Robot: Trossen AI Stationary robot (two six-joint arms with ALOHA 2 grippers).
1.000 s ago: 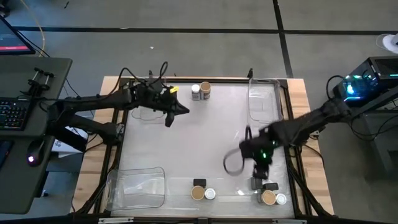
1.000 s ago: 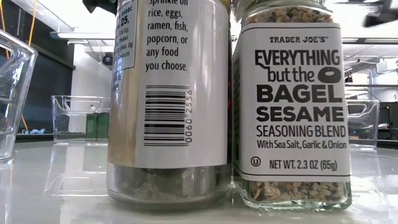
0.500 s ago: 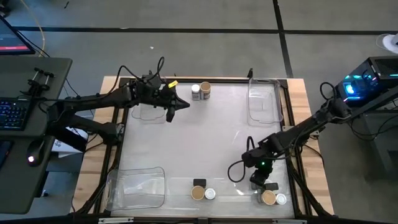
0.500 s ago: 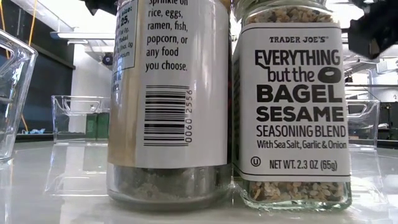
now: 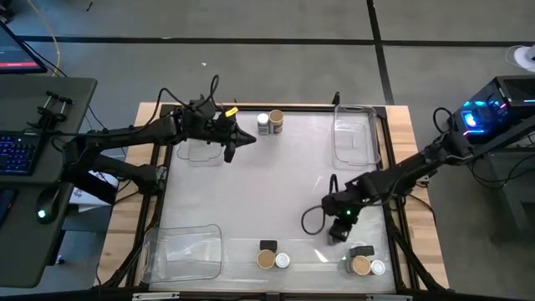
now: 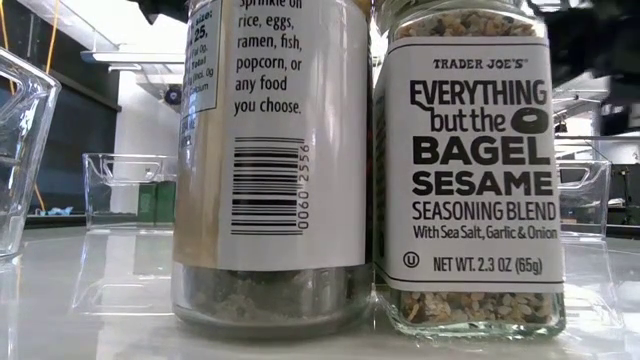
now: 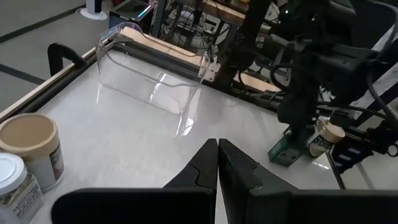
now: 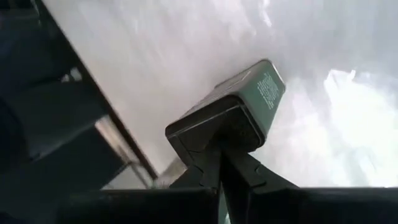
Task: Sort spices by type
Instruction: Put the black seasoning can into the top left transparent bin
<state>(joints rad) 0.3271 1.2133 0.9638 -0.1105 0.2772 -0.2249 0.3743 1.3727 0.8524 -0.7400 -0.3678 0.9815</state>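
Observation:
My right gripper is shut on a black boxy spice container over the table's near right part. Just beyond it, at the near edge, stand a black box, a tan-topped jar and a white-topped jar. Another such group of three stands at the near edge's middle. A white-topped jar and a tan-topped jar stand at the far edge, and show in the left wrist view as tan jar and white jar. My left gripper hovers shut near them. My right gripper pinches the black box by its cap end between the two fingers. They come from above, slanting. The box hangs tilted below them, its lower end close to the table; whether it touches, I cannot tell.
Clear plastic bins sit at the far right, the far left and the near left. The table's middle is bare white surface. In the low view two labelled jars fill the foreground.
My right gripper dropped toward the near right group, then drew back a little toward the table's middle with one black box, which has left its place beside the other black box. My left gripper has shifted slightly toward the far edge.

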